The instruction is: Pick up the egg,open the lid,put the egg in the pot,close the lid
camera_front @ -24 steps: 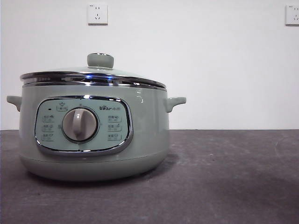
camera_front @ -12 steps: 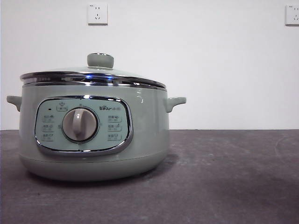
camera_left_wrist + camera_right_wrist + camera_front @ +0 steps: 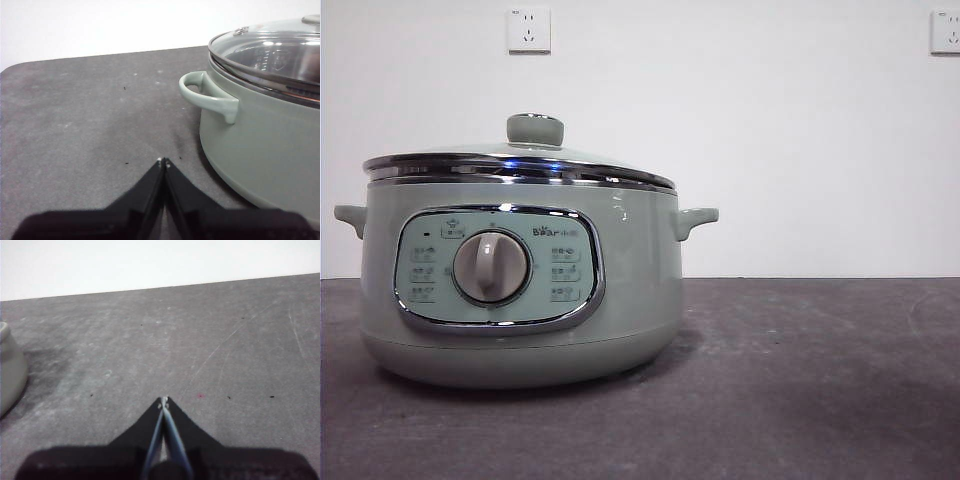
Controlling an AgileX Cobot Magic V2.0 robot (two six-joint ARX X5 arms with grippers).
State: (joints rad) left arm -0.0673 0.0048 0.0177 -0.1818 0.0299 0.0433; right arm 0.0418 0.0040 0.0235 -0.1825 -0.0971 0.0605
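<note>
Lid [image 3: 520,160] sits closed on the pot [image 3: 520,290]. Left gripper [image 3: 164,161] hangs just beside the pot's handle, jaws pressed together, holding nothing. Right gripper [image 3: 163,400], jaws likewise pinched together, hovers over bare worktop [image 3: 200,340], farther from the pot.

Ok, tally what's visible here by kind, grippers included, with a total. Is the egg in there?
Electric pot: 1
Glass lid, seated on the pot: 1
Wall sockets: 2
Grippers, left gripper and right gripper, both shut and empty above the table: 2
Egg: 0, not visible in any view
Total: 6

Two wall sockets [image 3: 529,30] above grey table [image 3: 800,380], perhaps scuffed
</note>
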